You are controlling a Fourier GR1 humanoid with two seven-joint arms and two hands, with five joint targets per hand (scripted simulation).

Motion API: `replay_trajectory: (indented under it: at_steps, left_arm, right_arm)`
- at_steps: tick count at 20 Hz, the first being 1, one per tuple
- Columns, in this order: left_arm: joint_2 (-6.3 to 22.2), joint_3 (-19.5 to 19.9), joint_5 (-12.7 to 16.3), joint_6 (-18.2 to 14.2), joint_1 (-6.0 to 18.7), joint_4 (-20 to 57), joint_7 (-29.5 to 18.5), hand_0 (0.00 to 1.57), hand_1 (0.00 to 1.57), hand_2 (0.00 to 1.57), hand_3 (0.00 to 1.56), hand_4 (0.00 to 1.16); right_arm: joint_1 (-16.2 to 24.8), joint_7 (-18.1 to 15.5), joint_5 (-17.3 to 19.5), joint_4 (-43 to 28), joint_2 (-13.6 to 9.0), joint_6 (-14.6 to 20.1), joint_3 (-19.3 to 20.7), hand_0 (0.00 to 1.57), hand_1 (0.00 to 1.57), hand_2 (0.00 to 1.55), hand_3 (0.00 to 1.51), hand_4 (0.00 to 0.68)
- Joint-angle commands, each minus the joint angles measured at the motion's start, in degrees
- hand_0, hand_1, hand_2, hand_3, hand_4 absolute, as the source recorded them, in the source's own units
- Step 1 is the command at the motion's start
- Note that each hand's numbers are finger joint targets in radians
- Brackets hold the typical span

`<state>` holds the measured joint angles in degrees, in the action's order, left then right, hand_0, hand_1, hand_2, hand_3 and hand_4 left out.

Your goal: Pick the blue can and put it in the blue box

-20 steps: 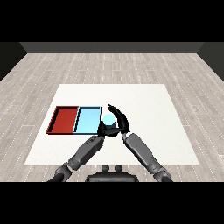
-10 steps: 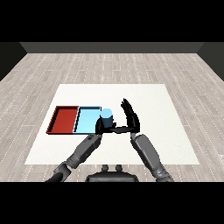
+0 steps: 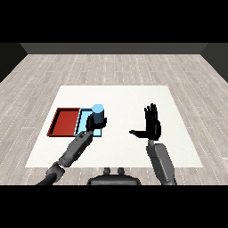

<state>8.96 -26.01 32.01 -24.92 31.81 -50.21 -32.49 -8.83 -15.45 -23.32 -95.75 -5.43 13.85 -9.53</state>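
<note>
A white counter (image 3: 133,95) sits on a grey wood-plank floor (image 3: 53,71), seen from above and behind the robot's two arms. Toward the counter's left side, a red tray (image 3: 65,122) and a light blue tray (image 3: 84,119) lie side by side, touching, with the red one further left.

The left hand (image 3: 91,122) reaches in from the lower left on a grey forearm. Its black fingers are curled round a blue can (image 3: 98,114), grasping the can's lower body. The can stands upright, its pale blue round top facing up. It is over the right part of the light blue tray, and the hand and can hide much of that tray. Whether the can's base rests on the tray floor or is held just above it cannot be told from this view.

The right hand (image 3: 153,126) is well apart from the can and the trays, over the bare right half of the counter. It is released and holds nothing: the fingers point straight up and away, close together, and the thumb sticks out sideways toward the left. Its grey forearm comes up from the lower right edge of the view.
</note>
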Motion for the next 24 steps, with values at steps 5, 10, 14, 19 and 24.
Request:
replay_trajectory:
  at_steps: [5, 10, 14, 19, 24]
  left_arm:
    - [7.7, 1.8, -5.7, -3.8, 5.9, 7.6, 10.4, 1.57, 1.57, 1.57, 1.51, 1.14]
    - [9.7, -1.2, -9.5, -4.9, 11.4, 19.2, 21.8, 1.57, 1.57, 1.56, 1.48, 1.01]
    - [5.7, -3.2, -12.6, -7.1, 13.8, 29.3, 27.8, 1.44, 1.44, 1.35, 1.18, 0.94]
    - [3.0, -3.9, -14.0, -3.6, 14.0, 40.5, 31.8, 0.65, 0.65, 0.59, 0.24, 0.92]
    - [-1.1, 1.6, -11.1, -6.5, 15.4, 45.9, 31.8, 1.38, 1.38, 1.20, 0.00, 0.76]
  right_arm:
    - [3.2, -0.4, -2.1, 0.0, -0.6, -2.2, 2.8, 0.00, 0.00, 0.00, 0.00, 0.000]
    - [1.0, -2.5, -2.6, 4.9, 0.6, -3.0, 4.1, 0.00, 0.00, 0.00, 0.00, 0.000]
    - [2.3, -3.2, -3.0, 3.3, 0.3, -3.6, 4.8, 0.00, 0.00, 0.00, 0.00, 0.000]
    - [-0.2, -3.0, -5.7, 8.2, -0.2, -5.5, 7.9, 0.00, 0.00, 0.00, 0.00, 0.000]
    - [0.3, -5.1, -3.1, 10.7, 0.1, -5.2, 7.5, 0.00, 0.00, 0.00, 0.00, 0.000]
